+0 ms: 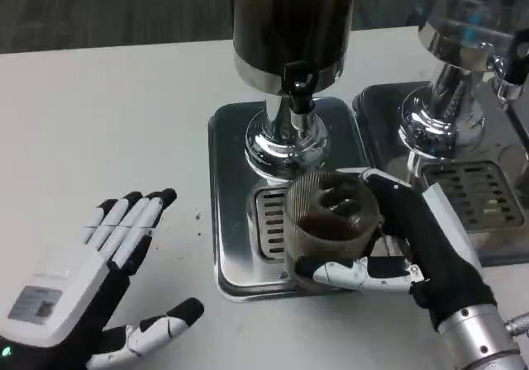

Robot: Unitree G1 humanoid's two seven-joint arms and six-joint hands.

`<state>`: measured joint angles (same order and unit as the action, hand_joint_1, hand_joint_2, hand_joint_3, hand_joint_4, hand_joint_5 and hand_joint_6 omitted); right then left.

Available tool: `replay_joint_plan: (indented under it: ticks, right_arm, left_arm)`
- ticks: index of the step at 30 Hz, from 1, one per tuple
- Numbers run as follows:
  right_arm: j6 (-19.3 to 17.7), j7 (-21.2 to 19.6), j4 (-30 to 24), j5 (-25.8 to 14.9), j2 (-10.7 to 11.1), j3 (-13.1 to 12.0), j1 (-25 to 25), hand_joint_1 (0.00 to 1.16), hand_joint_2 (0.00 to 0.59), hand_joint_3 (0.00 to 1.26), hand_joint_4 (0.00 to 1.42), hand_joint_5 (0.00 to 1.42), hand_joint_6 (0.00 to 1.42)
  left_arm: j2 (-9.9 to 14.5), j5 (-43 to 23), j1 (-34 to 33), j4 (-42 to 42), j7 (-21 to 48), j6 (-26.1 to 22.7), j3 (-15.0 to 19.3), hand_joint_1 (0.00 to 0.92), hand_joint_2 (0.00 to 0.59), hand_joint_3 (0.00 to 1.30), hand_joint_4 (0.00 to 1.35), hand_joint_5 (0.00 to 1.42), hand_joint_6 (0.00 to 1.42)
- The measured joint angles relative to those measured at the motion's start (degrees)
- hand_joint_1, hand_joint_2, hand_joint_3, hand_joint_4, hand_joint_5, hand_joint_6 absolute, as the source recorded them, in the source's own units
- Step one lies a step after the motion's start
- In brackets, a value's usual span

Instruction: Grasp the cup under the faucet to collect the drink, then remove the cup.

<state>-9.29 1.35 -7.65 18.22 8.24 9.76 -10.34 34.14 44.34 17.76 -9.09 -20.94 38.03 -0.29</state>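
A ribbed, translucent brown cup (pixel 329 221) is held in the air over the steel tray (pixel 230 180), just in front of the black faucet (pixel 299 85) of the dark drink dispenser (pixel 293 23). Dark liquid shows in the cup's bottom. My right hand (pixel 413 242) grips the cup from the right, thumb across its near side and fingers behind its far side. My left hand (pixel 99 279) hovers open above the white table at the lower left, fingers spread, well apart from the tray.
A second dispenser (pixel 463 31) on its own steel tray (pixel 488 196) stands at the right, close beside my right forearm. The chrome pedestal (pixel 285 139) rises right behind the cup. Bare white table spreads to the left.
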Motion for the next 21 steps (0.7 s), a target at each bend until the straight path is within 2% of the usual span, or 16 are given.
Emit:
replay_joint_plan:
  ticks: [9, 13, 21]
  right_arm:
    - [-0.13, 3.85, -5.28, -1.16, 2.67, 0.13, -2.26, 0.96, 0.196, 0.55, 0.68, 0.75, 0.98]
    - [-0.24, 5.50, -7.69, -1.90, 3.68, 0.51, -3.99, 0.96, 0.196, 0.55, 0.68, 0.75, 0.98]
    - [-1.06, 7.96, -9.13, -2.56, 4.68, 1.04, -5.86, 0.96, 0.195, 0.55, 0.68, 0.75, 0.98]
  left_arm:
    - [2.50, 1.37, 4.72, 2.21, -3.45, 0.82, 0.90, 0.000, 0.179, 0.00, 0.00, 0.00, 0.00]
    - [3.10, 1.55, 7.36, 4.36, -5.19, 1.13, 1.68, 0.000, 0.179, 0.00, 0.00, 0.00, 0.00]
    - [3.38, 2.52, 10.99, 6.09, -6.51, 1.15, 2.95, 0.000, 0.178, 0.00, 0.00, 0.00, 0.00]
